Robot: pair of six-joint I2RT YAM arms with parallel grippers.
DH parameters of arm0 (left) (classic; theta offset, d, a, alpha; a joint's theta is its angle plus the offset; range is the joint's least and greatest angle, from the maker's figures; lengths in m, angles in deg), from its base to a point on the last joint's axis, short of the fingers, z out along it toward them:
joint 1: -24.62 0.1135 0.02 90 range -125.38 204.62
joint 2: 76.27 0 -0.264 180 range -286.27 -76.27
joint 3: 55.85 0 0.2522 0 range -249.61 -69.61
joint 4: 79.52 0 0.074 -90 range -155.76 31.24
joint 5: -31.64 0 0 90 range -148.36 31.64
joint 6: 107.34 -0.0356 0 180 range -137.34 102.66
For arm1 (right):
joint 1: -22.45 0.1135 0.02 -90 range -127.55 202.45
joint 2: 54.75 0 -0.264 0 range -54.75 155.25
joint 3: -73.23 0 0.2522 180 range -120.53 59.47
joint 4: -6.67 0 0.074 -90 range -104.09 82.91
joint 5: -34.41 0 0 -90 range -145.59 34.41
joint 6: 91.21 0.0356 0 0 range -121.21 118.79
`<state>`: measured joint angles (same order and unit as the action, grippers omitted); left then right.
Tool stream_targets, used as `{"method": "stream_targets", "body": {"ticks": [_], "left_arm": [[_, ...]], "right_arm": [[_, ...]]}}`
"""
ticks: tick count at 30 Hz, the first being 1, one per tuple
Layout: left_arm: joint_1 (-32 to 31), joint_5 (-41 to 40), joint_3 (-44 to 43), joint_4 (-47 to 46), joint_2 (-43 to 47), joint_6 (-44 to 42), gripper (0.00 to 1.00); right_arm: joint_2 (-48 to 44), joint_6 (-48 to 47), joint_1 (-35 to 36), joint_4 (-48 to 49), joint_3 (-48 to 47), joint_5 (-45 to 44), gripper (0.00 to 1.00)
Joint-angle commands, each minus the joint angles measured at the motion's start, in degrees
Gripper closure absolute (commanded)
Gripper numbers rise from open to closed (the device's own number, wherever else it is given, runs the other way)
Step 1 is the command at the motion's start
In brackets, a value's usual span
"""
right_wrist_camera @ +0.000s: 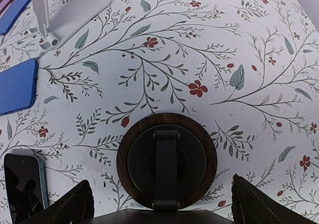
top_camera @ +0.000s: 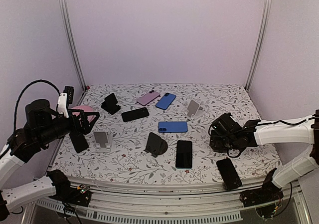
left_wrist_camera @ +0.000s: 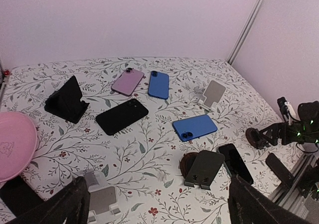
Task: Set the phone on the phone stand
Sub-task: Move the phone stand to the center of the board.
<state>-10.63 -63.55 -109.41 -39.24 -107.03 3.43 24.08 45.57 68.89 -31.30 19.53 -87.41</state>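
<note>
Several phones lie flat on the floral table: a lilac one (top_camera: 148, 98), two blue ones (top_camera: 165, 101) (top_camera: 173, 127), a black one (top_camera: 135, 114) and a dark-screened one (top_camera: 184, 154). My right gripper (right_wrist_camera: 160, 184) hangs open right over a round wood-rimmed phone stand (right_wrist_camera: 167, 161), one finger on each side of it and touching nothing. My left gripper (left_wrist_camera: 158, 184) is open and empty above the table's left side, with a grey stand (left_wrist_camera: 102, 200) below it and a dark stand (left_wrist_camera: 204, 168) further right. In the top view the right gripper (top_camera: 219, 132) hides its stand.
More stands: a black one (top_camera: 110, 104) at the back left and a white one (top_camera: 194, 108) at the back right. A pink disc (top_camera: 79, 109) lies under the left arm. Two black phones lie near the edges, one (top_camera: 229, 173) at the front right, one (top_camera: 79, 141) at the left.
</note>
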Motion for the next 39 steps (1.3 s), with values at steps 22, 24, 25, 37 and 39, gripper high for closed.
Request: {"method": "stream_targets", "body": {"ticks": [22, 24, 25, 37, 39], "left_arm": [[-0.1, -0.43, 0.33, -0.51, 0.62, -0.21, 0.03], [-0.09, -0.52, 0.32, -0.51, 0.54, -0.21, 0.03], [-0.09, -0.59, 0.33, -0.43, 0.5, -0.21, 0.03], [-0.09, -0.56, 0.33, -0.44, 0.87, -0.16, 0.03], [-0.09, -0.53, 0.26, -0.42, 0.84, -0.21, 0.03]], "right_arm": [[3.04, -13.41, -6.39, 14.84, -4.78, 2.55, 0.39], [3.95, -15.48, -7.28, 16.89, -4.71, 3.12, 0.39], [4.43, -16.08, -7.8, 17.49, -4.78, 3.66, 0.39], [1.06, -16.37, -8.5, 13.08, -4.45, 11.14, 0.01], [-0.73, -15.55, -8.44, 10.72, -4.39, 12.1, 0.01]]}}
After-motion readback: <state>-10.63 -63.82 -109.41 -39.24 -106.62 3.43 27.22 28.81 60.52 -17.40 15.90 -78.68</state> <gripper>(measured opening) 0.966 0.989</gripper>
